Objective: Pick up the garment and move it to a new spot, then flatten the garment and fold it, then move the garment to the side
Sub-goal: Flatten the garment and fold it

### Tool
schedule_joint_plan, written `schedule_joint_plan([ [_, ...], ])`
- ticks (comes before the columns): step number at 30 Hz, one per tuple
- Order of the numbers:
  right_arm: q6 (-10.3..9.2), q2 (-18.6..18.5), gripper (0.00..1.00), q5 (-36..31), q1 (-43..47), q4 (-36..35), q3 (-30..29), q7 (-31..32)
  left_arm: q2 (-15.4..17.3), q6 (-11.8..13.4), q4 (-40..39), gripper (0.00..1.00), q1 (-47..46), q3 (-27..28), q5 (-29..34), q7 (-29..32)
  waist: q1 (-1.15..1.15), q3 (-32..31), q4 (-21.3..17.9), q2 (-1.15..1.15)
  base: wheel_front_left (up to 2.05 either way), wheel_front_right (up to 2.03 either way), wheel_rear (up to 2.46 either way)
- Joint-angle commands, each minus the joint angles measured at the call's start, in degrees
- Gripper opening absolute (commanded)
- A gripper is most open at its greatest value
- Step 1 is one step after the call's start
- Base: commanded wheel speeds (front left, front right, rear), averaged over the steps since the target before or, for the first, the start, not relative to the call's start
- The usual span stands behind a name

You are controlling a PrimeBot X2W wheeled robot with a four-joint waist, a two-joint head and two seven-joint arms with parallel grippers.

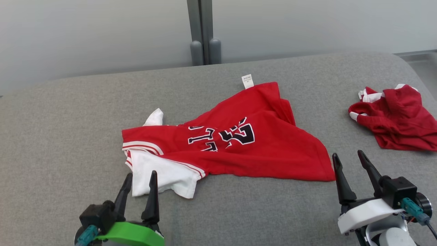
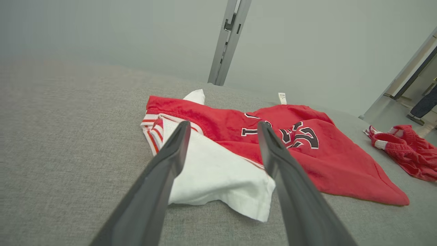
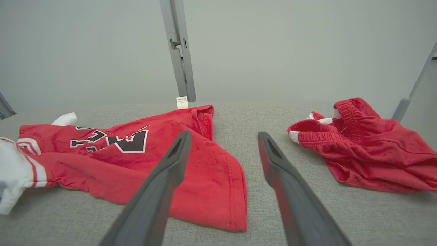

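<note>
Roughly mid-surface: red jersey (image 1: 259, 150) on grey fabric surface (image 1: 68, 136), long axis left to right, white sleeve (image 1: 160, 174) toward the near-left, label (image 1: 247, 81) toward the far edge. Left gripper (image 1: 140, 175) at the sleeve, right gripper (image 1: 349, 154) by the hem corner; both jaws wide, empty. Red shorts (image 1: 399, 119) at the right edge. Pale wall (image 1: 85, 34), metal post (image 1: 201, 30) behind.

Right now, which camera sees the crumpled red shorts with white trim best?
The right wrist view: the crumpled red shorts lie close and large there, gathered waistband clear. The head view shows the shorts smaller, cut by its right edge; the left wrist view shows the shorts small and far off.
</note>
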Motion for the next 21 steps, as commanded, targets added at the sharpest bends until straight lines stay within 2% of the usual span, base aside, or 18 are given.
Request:
schedule_joint_plan([
  [1, -0.07, -0.20, 1.00, 0.51, 1.20, 0.05, -0.25, -0.24, -0.20, -0.18, -0.27, 1.00, 1.49, 0.55, 0.67, -0.15, 0.00, -1.02, -0.17, 0.00, 0.00, 0.00, 0.00],
  [8, -0.07, -0.19, 1.00, 1.29, 2.66, 1.01, 0.13, -0.25, -0.65, -0.18, -1.22, 1.00, 3.88, 3.25, 1.63, -0.16, 0.00, -1.53, -0.57, 0.00, 0.00, 0.00, 0.00],
  [21, -0.07, -0.20, 1.00, 0.83, 1.09, 2.32, 0.61, -0.25, -0.80, -0.18, -0.51, 1.00, 4.01, 3.78, 1.78, -0.16, 0.00, -1.82, -0.36, 0.00, 0.00, 0.00, 0.00],
])
